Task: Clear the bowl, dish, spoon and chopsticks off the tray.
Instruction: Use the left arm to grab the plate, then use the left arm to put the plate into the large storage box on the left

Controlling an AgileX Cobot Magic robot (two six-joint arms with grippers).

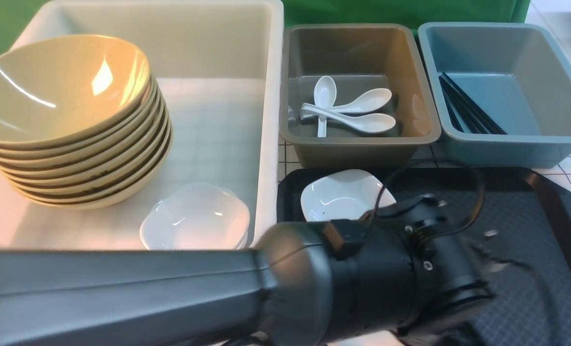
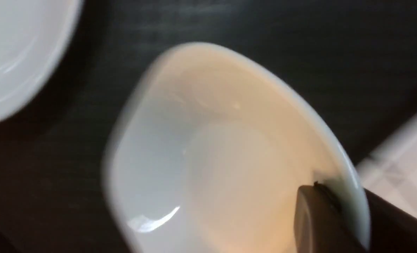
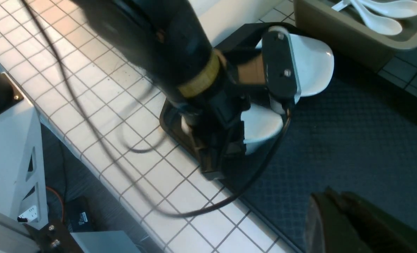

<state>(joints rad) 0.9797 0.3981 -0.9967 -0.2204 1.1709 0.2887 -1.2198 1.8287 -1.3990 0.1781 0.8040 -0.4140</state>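
Observation:
My left gripper (image 2: 340, 198) is shut on the rim of a small white dish (image 2: 212, 158), one finger inside and one outside. This dish (image 3: 261, 123) is just over the near-left corner of the black tray (image 3: 335, 140). A second white dish (image 1: 338, 194) rests on the tray's far-left corner. My left arm hides the held dish in the front view. My right gripper (image 3: 329, 198) hangs shut and empty above the tray. Tan bowls (image 1: 64, 91) are stacked in the white tub (image 1: 218, 57). White spoons (image 1: 348, 110) lie in the grey bin, black chopsticks (image 1: 468, 108) in the blue bin.
Several small white dishes (image 1: 196, 218) are stacked in the tub's near corner. The grey bin (image 1: 357, 149) and blue bin (image 1: 506, 144) stand just behind the tray. The tiled counter's edge (image 3: 99, 165) runs close to the tray's near side.

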